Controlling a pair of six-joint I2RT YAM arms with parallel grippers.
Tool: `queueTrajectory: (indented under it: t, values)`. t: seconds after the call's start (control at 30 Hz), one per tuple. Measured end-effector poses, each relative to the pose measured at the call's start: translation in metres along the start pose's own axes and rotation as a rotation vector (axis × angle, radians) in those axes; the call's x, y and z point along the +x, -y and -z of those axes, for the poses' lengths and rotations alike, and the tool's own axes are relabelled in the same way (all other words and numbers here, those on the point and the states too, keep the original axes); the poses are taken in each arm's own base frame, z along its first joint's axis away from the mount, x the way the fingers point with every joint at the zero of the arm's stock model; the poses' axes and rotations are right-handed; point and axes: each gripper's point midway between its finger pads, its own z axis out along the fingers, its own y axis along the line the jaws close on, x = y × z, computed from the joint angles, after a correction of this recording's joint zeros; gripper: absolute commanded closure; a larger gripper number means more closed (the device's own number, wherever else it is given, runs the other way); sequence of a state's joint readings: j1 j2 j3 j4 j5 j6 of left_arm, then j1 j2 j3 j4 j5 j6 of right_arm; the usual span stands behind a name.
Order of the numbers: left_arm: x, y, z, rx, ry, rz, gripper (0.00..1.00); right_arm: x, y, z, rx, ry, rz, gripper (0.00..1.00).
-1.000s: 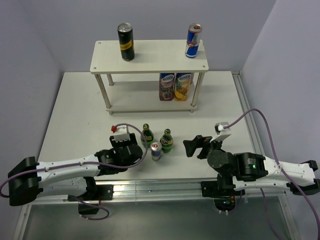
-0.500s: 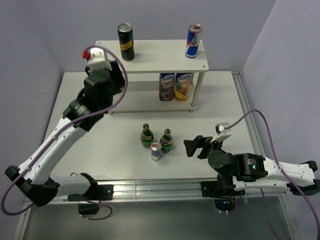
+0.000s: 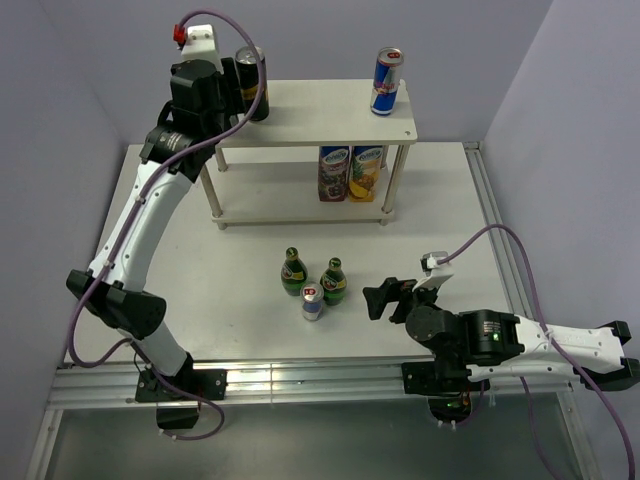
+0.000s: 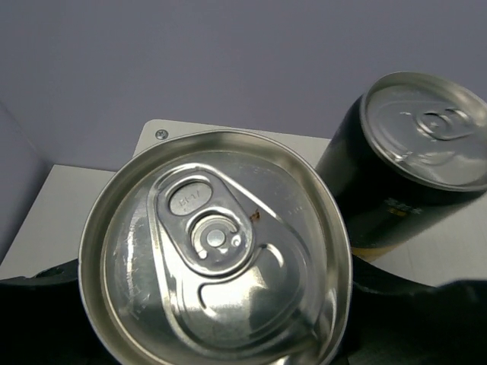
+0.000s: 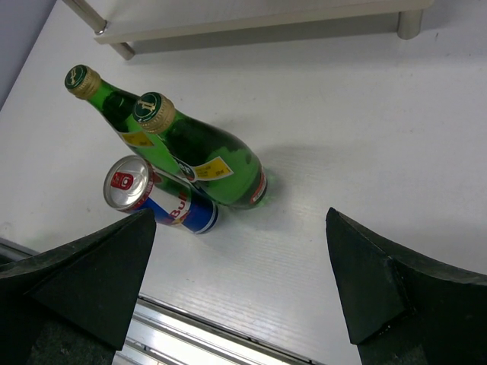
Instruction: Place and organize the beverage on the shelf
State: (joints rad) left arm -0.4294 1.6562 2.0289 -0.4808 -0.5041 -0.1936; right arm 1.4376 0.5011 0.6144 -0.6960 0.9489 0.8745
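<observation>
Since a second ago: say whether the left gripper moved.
Yes. The left gripper moved from beside the green bottles up to the shelf, at its left end.

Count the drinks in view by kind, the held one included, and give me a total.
Cans: 4 (held can, black can, blue-and-silver cans)
Green bottles: 2
Juice cartons: 2
Total: 8

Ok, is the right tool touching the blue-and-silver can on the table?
Apart. The top external view shows a strip of bare table between the open right tool and the blue-and-silver can.
</observation>
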Motion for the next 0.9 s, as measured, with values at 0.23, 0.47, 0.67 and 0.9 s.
queueTrajectory:
  t: [0.23,0.47,0.67,0.9]
  values:
    - [0.017,-0.011,-0.023,-0.031,-0.037,-0.033,1.00,0.000,0.000,0.000,0.000,0.000,-0.004,0.00]
    - [0.017,-0.017,-0.031,-0.036,-0.020,-0.023,0.94,0.001,0.000,-0.001,0.003,-0.002,0.002,0.00]
    - [0.015,-0.015,-0.038,-0.028,0.022,-0.009,0.33,0.004,-0.001,-0.003,0.013,-0.010,0.018,0.00]
    - [0.027,-0.017,-0.038,-0.028,0.015,-0.013,0.11,0.005,-0.001,-0.003,0.014,-0.010,0.007,0.00]
